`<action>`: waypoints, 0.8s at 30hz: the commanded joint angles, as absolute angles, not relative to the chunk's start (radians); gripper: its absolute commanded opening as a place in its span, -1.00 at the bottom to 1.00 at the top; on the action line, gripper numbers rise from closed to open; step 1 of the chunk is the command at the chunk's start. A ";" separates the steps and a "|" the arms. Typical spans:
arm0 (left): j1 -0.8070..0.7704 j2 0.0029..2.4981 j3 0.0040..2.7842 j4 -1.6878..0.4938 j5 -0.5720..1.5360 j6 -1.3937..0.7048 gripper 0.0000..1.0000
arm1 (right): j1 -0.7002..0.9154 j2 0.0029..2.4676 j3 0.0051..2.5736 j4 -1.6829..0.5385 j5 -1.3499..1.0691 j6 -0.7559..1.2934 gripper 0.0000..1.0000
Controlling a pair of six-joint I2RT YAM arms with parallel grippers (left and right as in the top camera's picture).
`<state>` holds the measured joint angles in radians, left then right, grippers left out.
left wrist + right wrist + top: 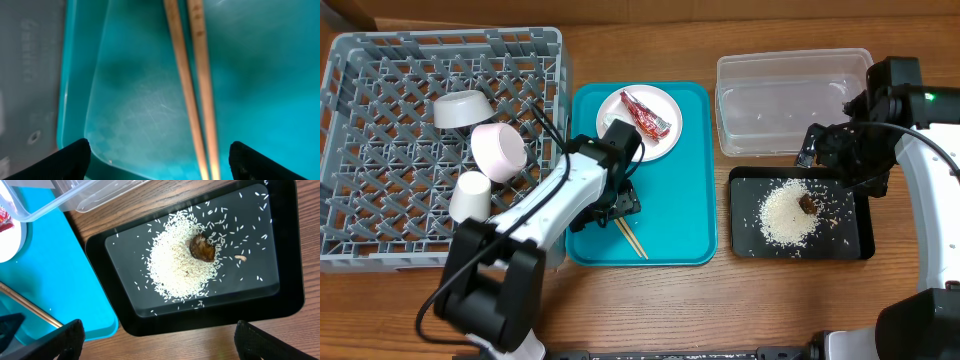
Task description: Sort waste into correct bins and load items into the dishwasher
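The wooden chopsticks lie on the teal tray. My left gripper is open and low over them. In the left wrist view the chopsticks run between the spread fingers, nearer the right one. The white plate carries the red foil wrapper. My right gripper is open and empty, above the black tray holding rice and a brown lump. The clear tub looks empty. The paper wad is out of view.
The grey dish rack at the left holds the white bowl, the pale pink bowl and the white cup. The right wrist view shows the black tray, rice, lump, clear tub and teal tray.
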<state>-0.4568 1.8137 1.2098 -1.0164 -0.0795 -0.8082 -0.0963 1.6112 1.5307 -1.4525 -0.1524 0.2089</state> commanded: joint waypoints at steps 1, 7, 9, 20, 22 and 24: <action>-0.458 1.863 1.201 -1.020 -0.085 -0.781 0.77 | -0.094 1.579 1.559 -1.451 -0.147 0.205 0.95; -0.458 1.897 1.199 -1.021 -0.085 -0.781 0.76 | -0.094 1.579 1.559 -1.451 -0.147 0.205 0.95; -0.458 1.897 1.199 -1.023 -0.085 -0.781 0.74 | -0.094 1.579 1.559 -1.450 -0.147 0.205 0.95; -0.459 1.897 1.199 -1.073 -0.084 -0.783 0.59 | -0.094 1.579 1.559 -1.451 -0.147 0.205 0.95; -0.459 1.897 1.199 -1.081 -0.084 -0.785 0.61 | -0.094 1.579 1.559 -1.450 -0.147 0.205 0.95; -0.459 1.897 1.199 -1.080 -0.084 -0.786 0.63 | -0.094 1.579 1.559 -1.451 -0.147 0.205 0.95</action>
